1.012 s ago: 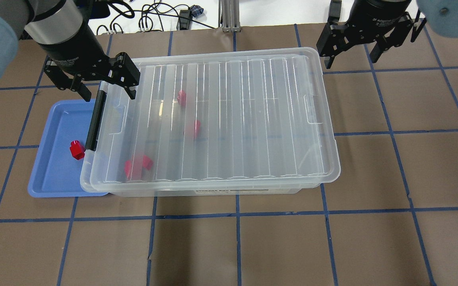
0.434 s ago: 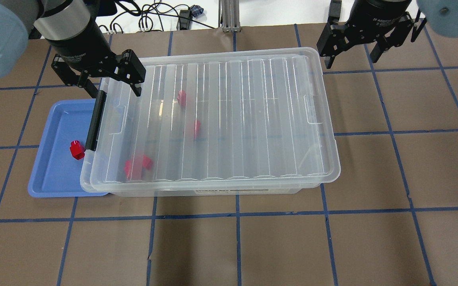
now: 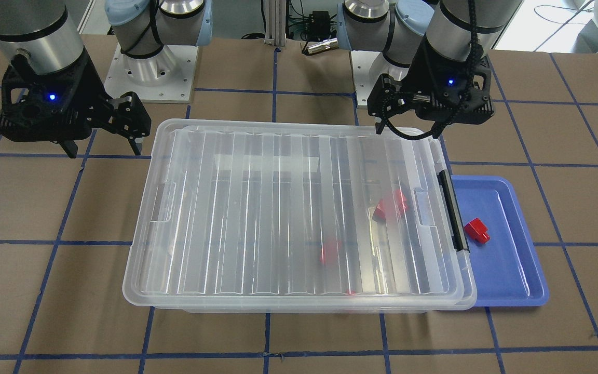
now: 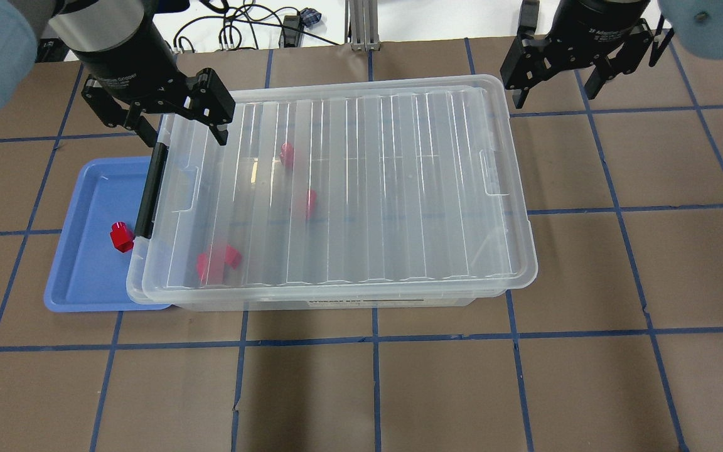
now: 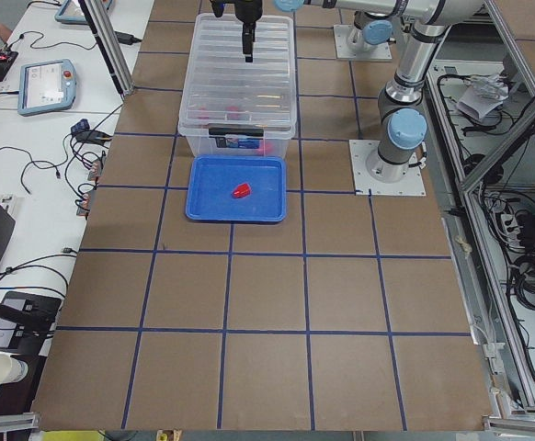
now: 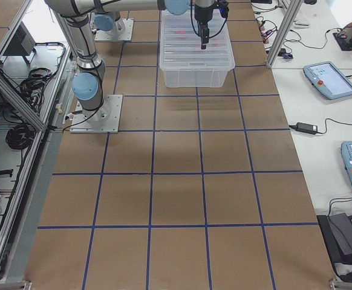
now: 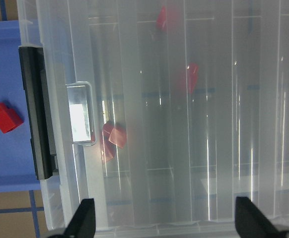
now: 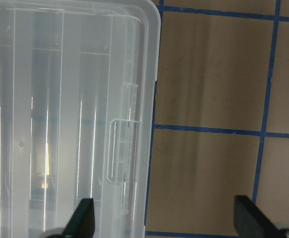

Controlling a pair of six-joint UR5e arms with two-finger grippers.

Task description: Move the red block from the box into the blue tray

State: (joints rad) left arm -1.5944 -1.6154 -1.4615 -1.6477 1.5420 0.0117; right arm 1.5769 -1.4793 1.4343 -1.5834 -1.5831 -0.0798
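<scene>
The red block (image 4: 120,236) lies in the blue tray (image 4: 85,276) — apart from the left hand (image 4: 184,139), spread open.

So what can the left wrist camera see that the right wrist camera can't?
Only the left wrist view shows the blue tray, the red block lying in it, the black latch bar, and more red blocks blurred under the lid. The right wrist view shows more of the bare brown table and its blue tape lines. Both show the clear box under its ribbed lid, and an open tool at the bottom edge: the left tool in one, the right tool in the other.
</scene>
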